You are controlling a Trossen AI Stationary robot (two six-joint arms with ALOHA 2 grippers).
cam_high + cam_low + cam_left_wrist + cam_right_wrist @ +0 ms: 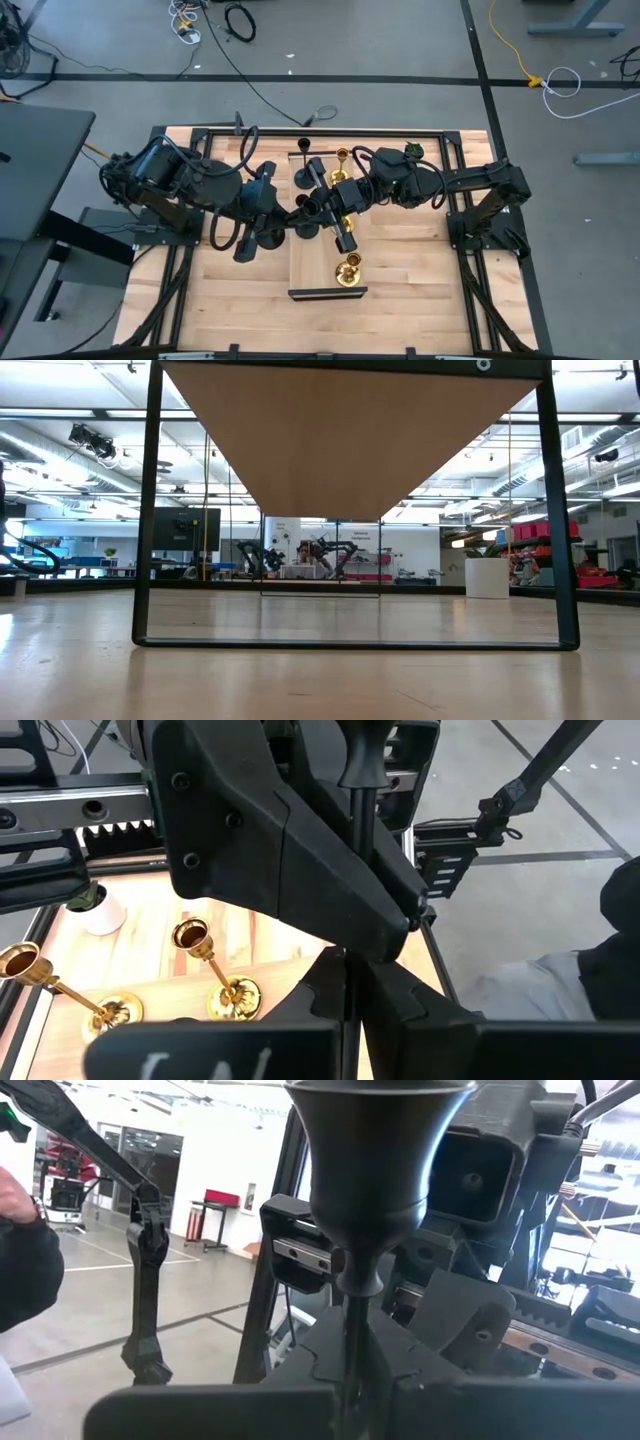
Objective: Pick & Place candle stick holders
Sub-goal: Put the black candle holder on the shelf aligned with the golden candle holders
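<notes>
**Both arms jammed together mid-counter, black holder stuck between them**

The left gripper (300, 207) and right gripper (328, 203) meet nose to nose over the long pale wooden tray (300, 272) in the middle of the counter (420, 270). It's really crowded there. From above, the arms cover most of what they hold.

The right wrist view clears it up. The right gripper's (350, 1330) fingers are closed tight on the thin stem of a black candle stick holder (380, 1150), held up off the tray. Its matte, bell-shaped cup fills the view, and the left arm's wrist sits right behind it.

In the left wrist view, the left gripper's (345, 970) fingers are also pinched on a thin dark stem. A black cup (362, 760) pokes up past the right arm's chunky finger, which blocks the middle of that view. I can't tell for sure that it's the same piece.

Around them:
- two shiny gold holders (215, 970) (60, 995) with round bases and slim stems stand on the wood near a small white pot (100, 912)
- another gold one (350, 268) sits alone toward the tray's near end
- a black holder (303, 178) stands at the far end
- one more black holder (270, 238) sits under the arms, in the middle of the tray

A person's dark sleeve (25, 1280) shows at the edge of the right wrist view.
</notes>
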